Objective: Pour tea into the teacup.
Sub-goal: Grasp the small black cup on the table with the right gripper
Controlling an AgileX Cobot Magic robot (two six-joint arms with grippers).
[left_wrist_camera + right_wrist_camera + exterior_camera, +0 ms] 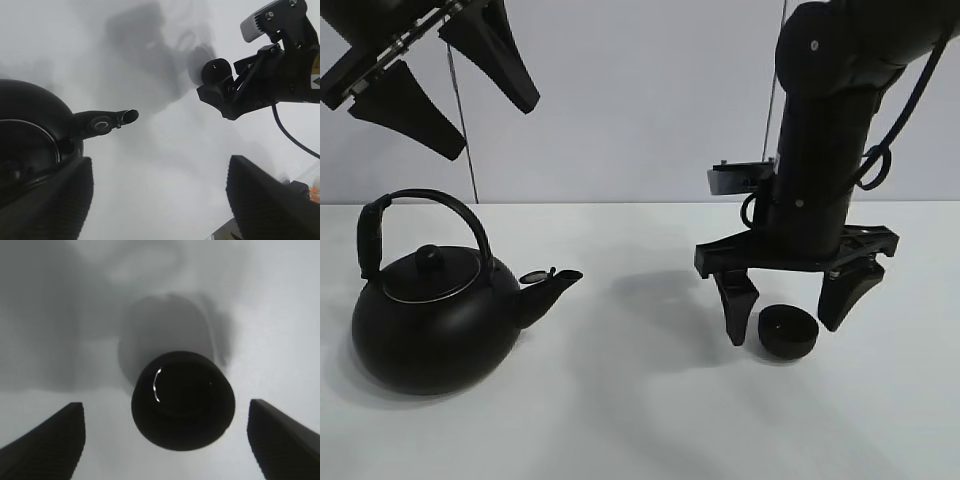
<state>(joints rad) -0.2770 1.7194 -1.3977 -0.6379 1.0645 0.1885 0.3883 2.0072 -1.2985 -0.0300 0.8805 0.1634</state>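
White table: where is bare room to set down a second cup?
The widest bare patch of the white table lies between the large black round kettle's spout and the small matte black teacup; the front strip is also bare. Crowded: around the teacup, which the open right gripper straddles.

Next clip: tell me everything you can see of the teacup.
The teacup is small, low, round, matte black, without handle. It stands upright on the white table, mouth up, well right of the kettle in the high view. Its inside looks dark with a thin glint on the wall; any liquid cannot be told. The open right gripper straddles it, a finger on each side with gaps; only the table touches it.
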